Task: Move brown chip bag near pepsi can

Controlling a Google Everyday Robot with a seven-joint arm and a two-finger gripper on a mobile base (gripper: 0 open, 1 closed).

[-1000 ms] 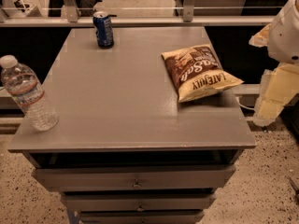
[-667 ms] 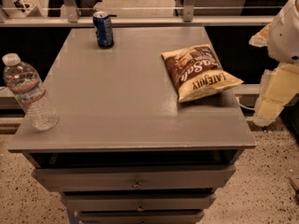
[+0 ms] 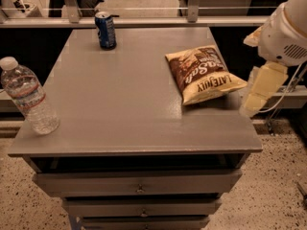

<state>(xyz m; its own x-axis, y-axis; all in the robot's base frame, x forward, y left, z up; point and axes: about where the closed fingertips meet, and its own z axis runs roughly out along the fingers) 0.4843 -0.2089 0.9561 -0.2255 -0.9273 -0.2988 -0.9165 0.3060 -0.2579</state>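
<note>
The brown chip bag (image 3: 204, 73) lies flat on the right side of the grey table top (image 3: 124, 104), dark brown end toward the back, pale yellow end toward the right edge. The pepsi can (image 3: 105, 30) stands upright at the back of the table, left of centre, well apart from the bag. My gripper (image 3: 258, 91), pale cream, hangs down from the white arm (image 3: 285, 32) just past the table's right edge. It is beside the bag's yellow end and holds nothing.
A clear plastic water bottle (image 3: 29, 97) stands upright at the table's left front corner. The table is a drawer cabinet with drawers (image 3: 139, 183) below the front edge. A rail and glass partition (image 3: 144, 13) run behind the table. The floor is speckled.
The gripper and arm have moved a little to the left, closer to the table's right edge and the bag. The bag, can and bottle have not moved.
</note>
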